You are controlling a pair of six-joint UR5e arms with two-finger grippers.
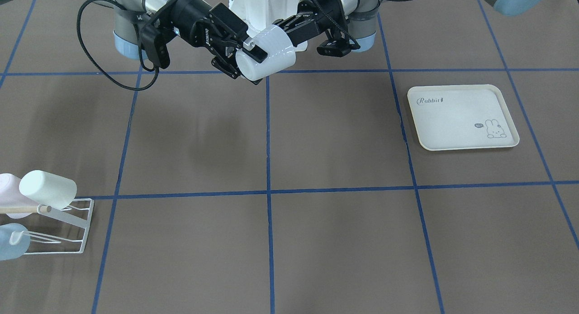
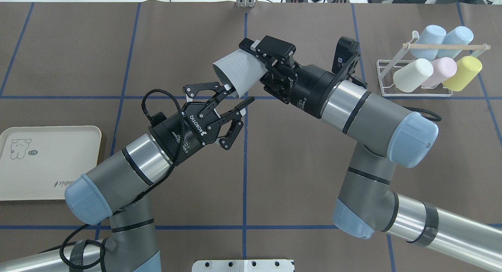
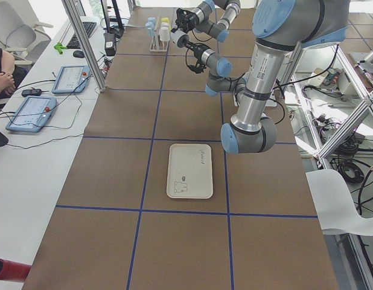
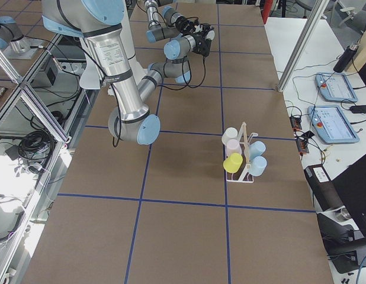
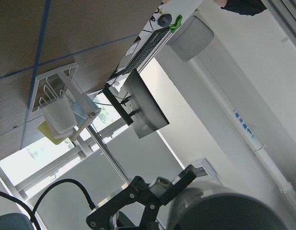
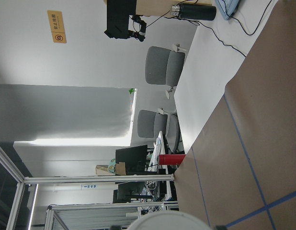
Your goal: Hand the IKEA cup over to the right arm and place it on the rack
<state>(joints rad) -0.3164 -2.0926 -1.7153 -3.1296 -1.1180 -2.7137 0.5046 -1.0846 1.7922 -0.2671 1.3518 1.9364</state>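
Observation:
The IKEA cup [image 2: 235, 70], white and lying sideways in the air, hangs above the table's middle. My right gripper [image 2: 257, 62] is shut on its base end, one finger [image 1: 253, 49] pressed on the wall. My left gripper [image 2: 235, 95] is open, its fingers spread on either side of the cup's rim edge without clamping it. In the front-facing view the cup [image 1: 271, 49] sits between both grippers. The white wire rack [image 2: 415, 92] with its wooden bar stands at the far right and holds several pastel cups. The cup's base [image 6: 167, 221] shows at the bottom of the right wrist view.
A cream tray [image 2: 47, 162] with a rabbit drawing lies on the left side. Blue tape lines cross the brown table cover. The rack [image 1: 81, 223] sits at the front-facing view's lower left. A person's hand [image 3: 2, 78] rests at a side desk.

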